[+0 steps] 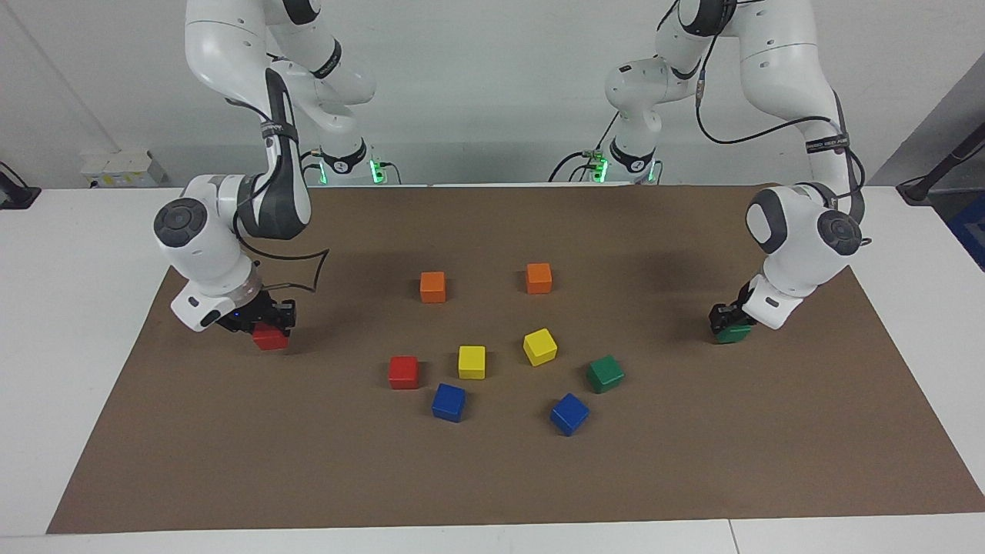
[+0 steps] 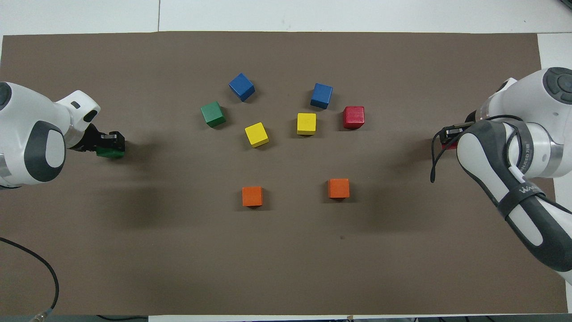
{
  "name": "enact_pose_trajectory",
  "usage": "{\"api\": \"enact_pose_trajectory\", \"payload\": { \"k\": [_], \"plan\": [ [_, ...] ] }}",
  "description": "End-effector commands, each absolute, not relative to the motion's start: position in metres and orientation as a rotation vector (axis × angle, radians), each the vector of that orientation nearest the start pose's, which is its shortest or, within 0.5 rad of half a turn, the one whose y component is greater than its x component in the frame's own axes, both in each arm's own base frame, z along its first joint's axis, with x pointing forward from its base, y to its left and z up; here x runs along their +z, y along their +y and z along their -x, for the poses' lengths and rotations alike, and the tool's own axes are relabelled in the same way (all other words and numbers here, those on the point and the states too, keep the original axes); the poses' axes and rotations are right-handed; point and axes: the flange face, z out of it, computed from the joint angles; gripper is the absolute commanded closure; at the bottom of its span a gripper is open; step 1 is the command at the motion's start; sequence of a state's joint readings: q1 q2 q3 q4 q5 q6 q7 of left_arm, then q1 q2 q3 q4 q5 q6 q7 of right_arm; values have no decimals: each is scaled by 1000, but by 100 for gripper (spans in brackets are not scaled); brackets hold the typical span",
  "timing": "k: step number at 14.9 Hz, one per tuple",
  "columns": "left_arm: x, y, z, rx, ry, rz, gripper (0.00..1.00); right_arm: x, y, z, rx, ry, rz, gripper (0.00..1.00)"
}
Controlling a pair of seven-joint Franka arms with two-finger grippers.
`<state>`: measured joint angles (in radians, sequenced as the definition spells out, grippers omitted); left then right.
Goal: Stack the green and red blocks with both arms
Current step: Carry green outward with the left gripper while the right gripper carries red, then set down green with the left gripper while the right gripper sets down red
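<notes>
My right gripper (image 1: 269,326) is shut on a red block (image 1: 270,339), low over the mat at the right arm's end of the table; in the overhead view only a sliver of that red block (image 2: 447,146) shows under the right gripper (image 2: 449,137). At the other end my left gripper (image 1: 729,325) is shut on a green block (image 1: 733,335), also seen from overhead as the left gripper (image 2: 110,144) on the green block (image 2: 107,154). A second red block (image 1: 403,372) (image 2: 353,117) and a second green block (image 1: 605,374) (image 2: 213,114) lie loose mid-table.
Between the loose red and green blocks lie two yellow cubes (image 1: 472,362) (image 1: 539,346). Two blue cubes (image 1: 449,402) (image 1: 569,414) lie farther from the robots, two orange cubes (image 1: 432,286) (image 1: 539,278) nearer. A brown mat (image 1: 492,477) covers the table.
</notes>
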<state>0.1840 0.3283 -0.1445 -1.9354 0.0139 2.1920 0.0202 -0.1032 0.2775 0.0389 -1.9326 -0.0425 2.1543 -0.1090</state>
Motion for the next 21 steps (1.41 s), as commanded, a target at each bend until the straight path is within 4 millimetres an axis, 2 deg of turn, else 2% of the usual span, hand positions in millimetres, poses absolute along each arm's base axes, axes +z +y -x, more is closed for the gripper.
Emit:
{"api": "enact_pose_trajectory", "payload": {
  "k": [1,7,8,9,17,19,21],
  "plan": [
    [302,26,-599,83,-50,3173,100,338,-46,-582,94,-134,3167,100],
    [300,25,-598,83,-41,3172,100,323,-58,-568,82,-92,3168,100],
    [299,23,-598,86,-36,3172,55,322,-62,-568,80,-80,3168,100],
    [300,22,-598,81,-36,3172,1,322,-63,-568,78,-75,3169,100],
    [304,22,-602,59,-27,3172,0,318,-79,-567,73,-18,3169,100],
    [315,23,-609,40,-32,3173,0,315,-79,-568,61,-21,3169,100],
    [334,21,-619,28,-34,3172,0,313,-81,-568,66,-13,3169,100]
  ]
}}
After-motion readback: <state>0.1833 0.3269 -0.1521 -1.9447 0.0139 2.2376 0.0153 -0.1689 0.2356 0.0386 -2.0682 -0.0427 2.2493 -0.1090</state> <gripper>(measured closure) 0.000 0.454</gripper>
